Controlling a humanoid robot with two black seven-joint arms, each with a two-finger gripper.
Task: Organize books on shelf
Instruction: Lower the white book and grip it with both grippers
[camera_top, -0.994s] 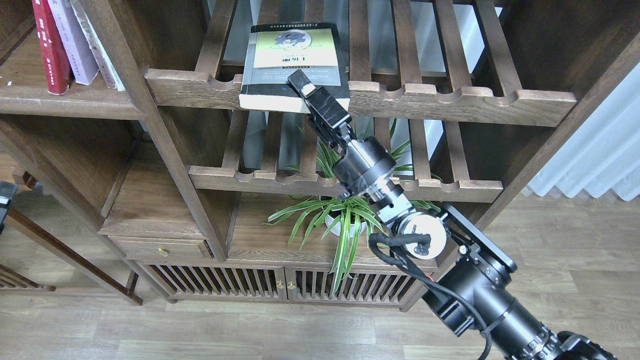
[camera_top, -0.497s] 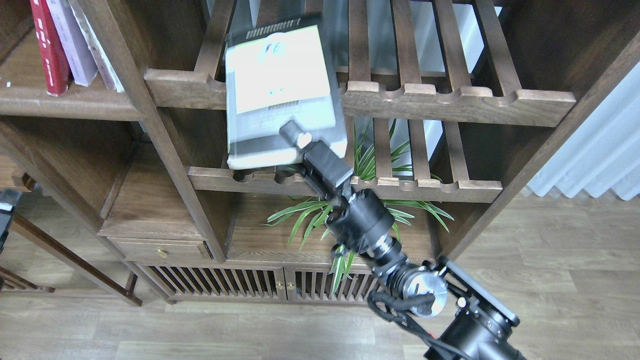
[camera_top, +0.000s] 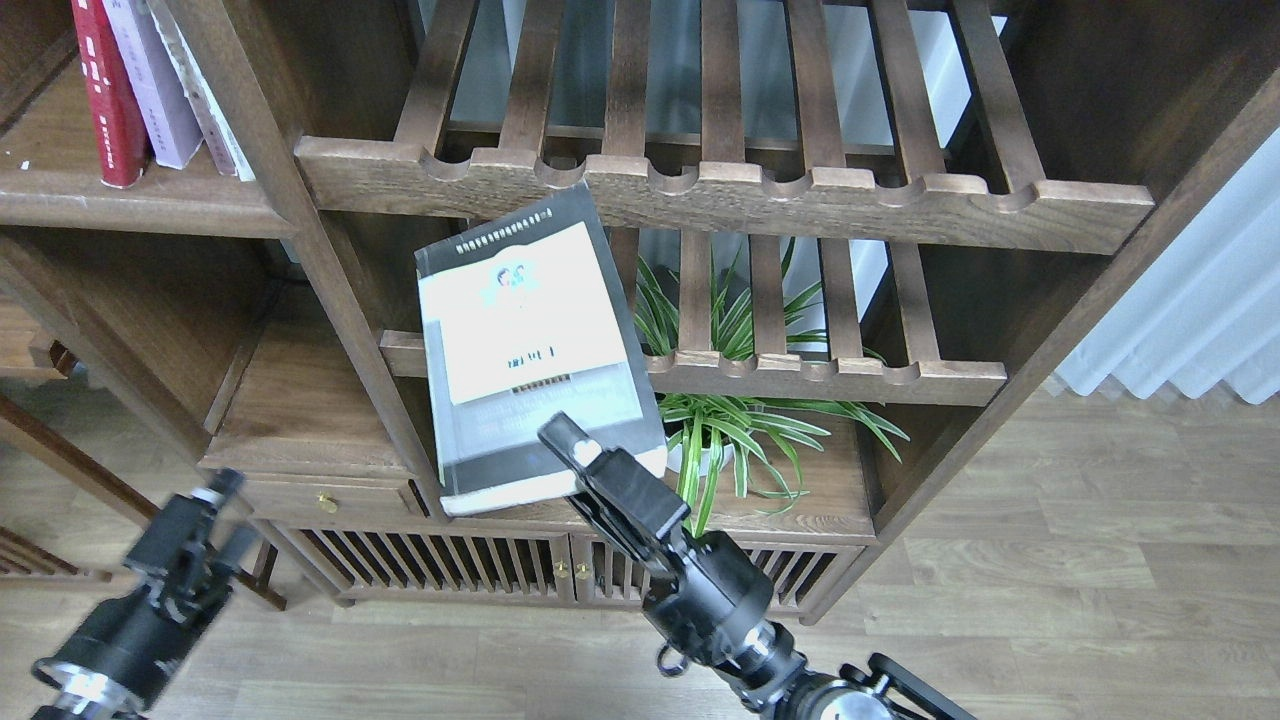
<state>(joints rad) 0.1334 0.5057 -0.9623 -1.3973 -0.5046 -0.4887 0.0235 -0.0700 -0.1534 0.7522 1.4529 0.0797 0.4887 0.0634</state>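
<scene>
My right gripper (camera_top: 572, 452) is shut on the thick black-edged book (camera_top: 530, 345) with the yellow-green and grey cover. It holds the book by its near edge, in the air in front of the bookcase, cover up and tilted. The red book (camera_top: 108, 95) and the pale lavender book (camera_top: 150, 85) stand upright on the solid dark-brown shelf (camera_top: 120, 200) at the upper left. My left gripper (camera_top: 222, 515) is at the lower left with its fingers apart and nothing between them.
A thin whitish book (camera_top: 208, 95) leans next to the lavender one. Two slatted racks (camera_top: 720, 190) with scalloped rails fill the middle. A potted spider plant (camera_top: 735, 440) stands on the board below. A drawer and slatted cabinet doors (camera_top: 560, 570) are at the bottom.
My right arm has pulled the black-edged book off the upper slatted rack and brought it down and toward me. My left arm has come into view at the lower left.
</scene>
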